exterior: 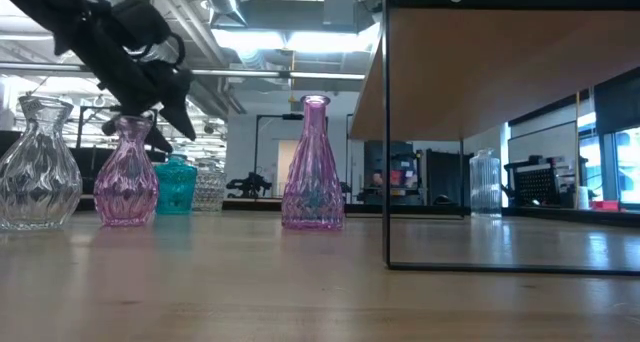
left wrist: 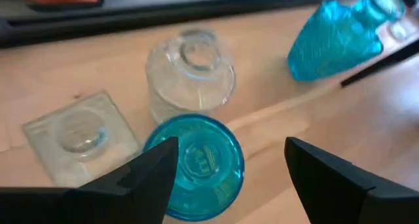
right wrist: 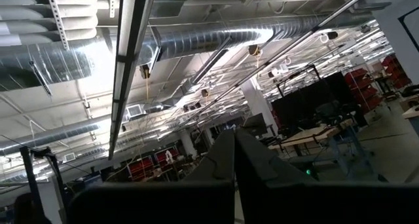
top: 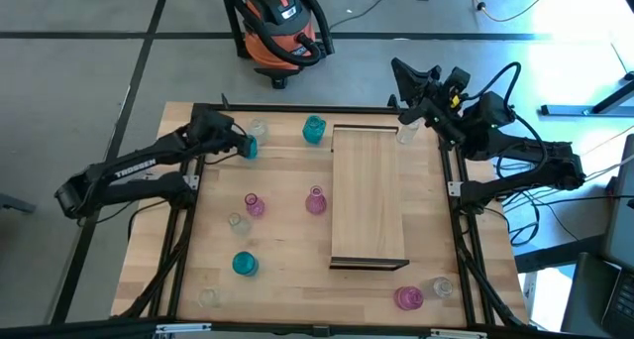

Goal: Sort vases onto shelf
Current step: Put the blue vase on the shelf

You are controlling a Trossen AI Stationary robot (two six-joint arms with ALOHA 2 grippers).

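The left gripper [left wrist: 229, 168] hangs with its fingers spread apart, holding nothing, directly above a small round teal-blue glass vase [left wrist: 194, 165] near the table's far left corner. Just beside that vase stand a round clear glass vase [left wrist: 190, 70] and a square clear glass vase [left wrist: 80, 135]. White lettering on the left arm [top: 134, 168] reads "TROSSEN". The long light-wood shelf board [top: 369, 195] holds no vases. The right gripper [top: 408, 78], fingers closed and empty, is raised off the far right corner.

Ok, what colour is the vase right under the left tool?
Teal-blue, see-through glass vase, between the open left tool fingers; clearest in the left wrist view.
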